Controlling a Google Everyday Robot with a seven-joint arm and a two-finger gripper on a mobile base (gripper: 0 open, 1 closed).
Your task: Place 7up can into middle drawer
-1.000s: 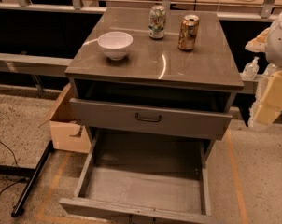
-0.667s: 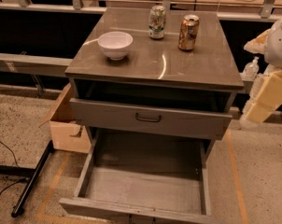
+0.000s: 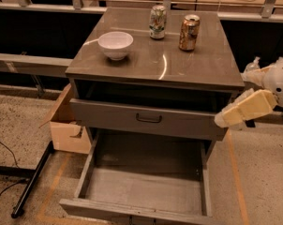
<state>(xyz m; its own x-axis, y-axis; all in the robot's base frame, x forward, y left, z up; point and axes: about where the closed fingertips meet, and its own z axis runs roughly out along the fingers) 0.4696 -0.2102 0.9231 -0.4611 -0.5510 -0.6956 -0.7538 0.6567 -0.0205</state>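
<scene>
The 7up can [image 3: 157,21], green-and-white with a silver top, stands upright at the back of the grey cabinet top [image 3: 179,67]. The middle drawer [image 3: 146,191] is pulled far out below, and its flat grey floor is bare. My gripper [image 3: 227,118], cream-coloured, hangs at the cabinet's right side, level with the drawer front with a dark bar handle [image 3: 148,118]. It is well away from the can and holds nothing I can see.
A copper-orange can [image 3: 189,32] stands right of the 7up can. A white bowl [image 3: 115,44] sits at the front left of the top. A cardboard box [image 3: 66,125] and a black pole [image 3: 31,182] lie on the floor to the left. Benches stand behind.
My gripper has moved left and slightly down, from beside the cabinet's right edge to in front of its right front corner. The cans, bowl and drawers have not moved.
</scene>
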